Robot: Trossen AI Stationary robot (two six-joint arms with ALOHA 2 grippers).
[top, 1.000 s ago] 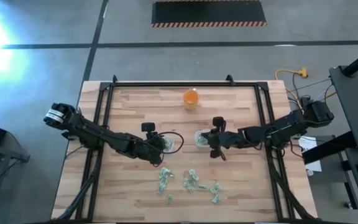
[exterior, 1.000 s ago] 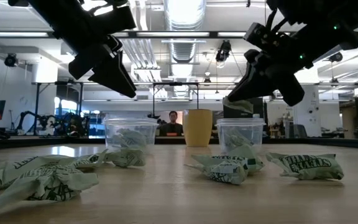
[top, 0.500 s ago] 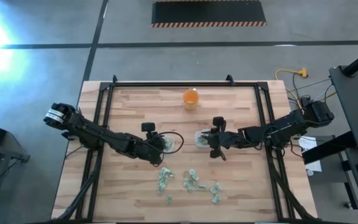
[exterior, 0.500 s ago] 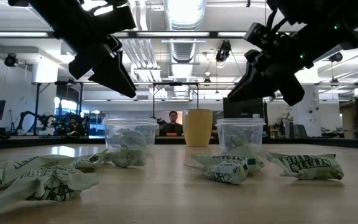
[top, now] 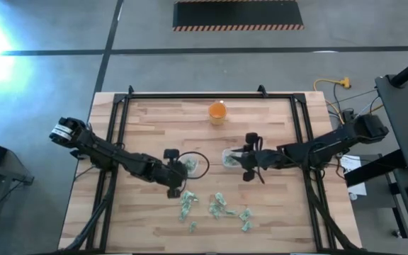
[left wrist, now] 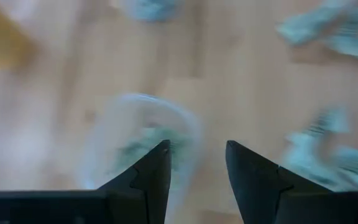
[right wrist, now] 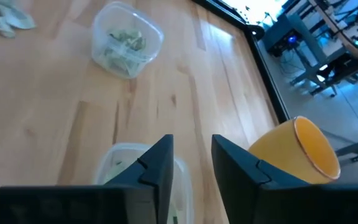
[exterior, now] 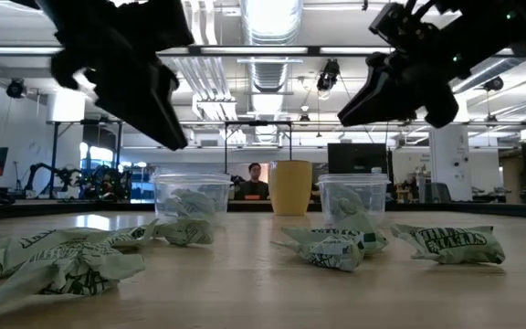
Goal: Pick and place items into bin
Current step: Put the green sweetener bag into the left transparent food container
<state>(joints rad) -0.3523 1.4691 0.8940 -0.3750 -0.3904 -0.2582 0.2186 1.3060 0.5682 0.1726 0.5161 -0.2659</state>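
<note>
Several pale green, wrinkly pieces [top: 218, 207] lie scattered on the wooden table toward its near edge, large in the low view [exterior: 60, 260]. Two clear plastic tubs stand mid-table, the left tub [top: 193, 165] and the right tub [top: 229, 157]; each has green pieces inside [right wrist: 124, 41]. My left gripper [left wrist: 197, 146] is open and empty, in the air just near of the left tub [left wrist: 143, 138]. My right gripper [right wrist: 192, 140] is open and empty, above the right tub [right wrist: 122, 167] on its right side.
An orange cup [top: 217, 111] stands near the far edge, behind the tubs [exterior: 290, 187]. A black frame [top: 190, 95] borders the table's far, left and right sides. Bare wood lies left of the scattered pieces and between the tubs and the cup.
My left gripper has moved a little toward the near edge, away from the left tub and toward the scattered pieces. My right gripper has risen above the right tub and drawn slightly right. A pale piece seen under its fingers a second ago is no longer there.
</note>
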